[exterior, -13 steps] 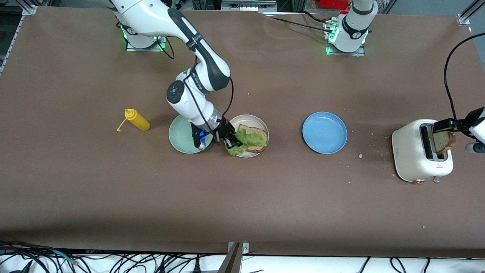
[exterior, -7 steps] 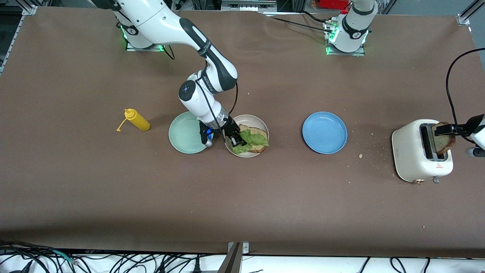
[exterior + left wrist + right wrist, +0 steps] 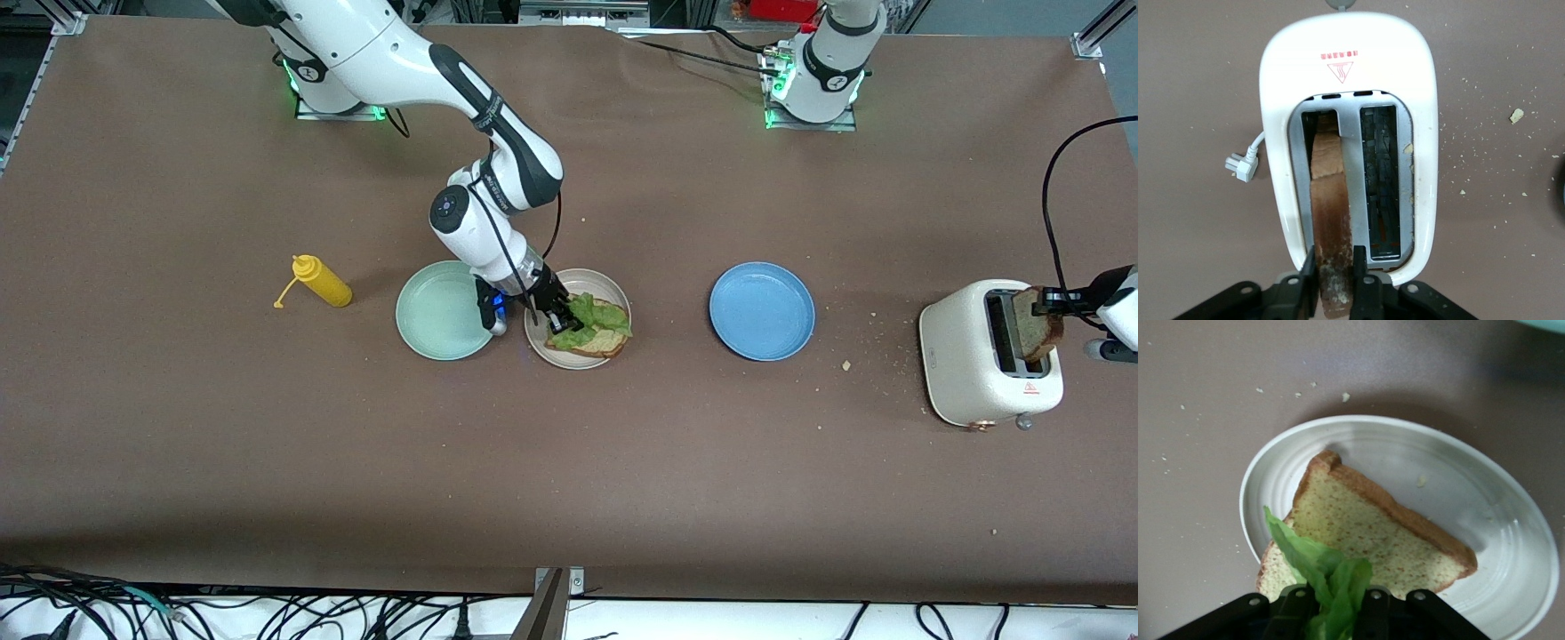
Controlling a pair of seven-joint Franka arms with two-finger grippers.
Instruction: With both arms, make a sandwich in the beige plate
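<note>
The beige plate [image 3: 582, 276] [image 3: 1485, 513] holds one toasted bread slice [image 3: 606, 343] [image 3: 1365, 527]. My right gripper [image 3: 560, 322] [image 3: 1335, 590] hangs low over that slice, shut on a crinkled green lettuce leaf [image 3: 594, 320] [image 3: 1318, 563] that drapes onto the bread. At the left arm's end of the table stands a white toaster [image 3: 965, 364] [image 3: 1345, 40]. A second bread slice [image 3: 1036, 324] [image 3: 1328, 187] sticks up out of one of its slots. My left gripper [image 3: 1049, 298] [image 3: 1333, 260] is above the toaster, its fingers pressed on both faces of this slice.
A mint-green plate [image 3: 440, 311] lies beside the beige plate toward the right arm's end, with a yellow squeeze bottle [image 3: 322, 281] farther that way. A blue plate [image 3: 762, 311] sits between the beige plate and the toaster. My left arm's black cable [image 3: 1053, 204] arcs above the toaster; crumbs dot the table nearby.
My right gripper has carried the lettuce from the plate's edge to over the bread. My left gripper has closed its fingers on the slice in the toaster.
</note>
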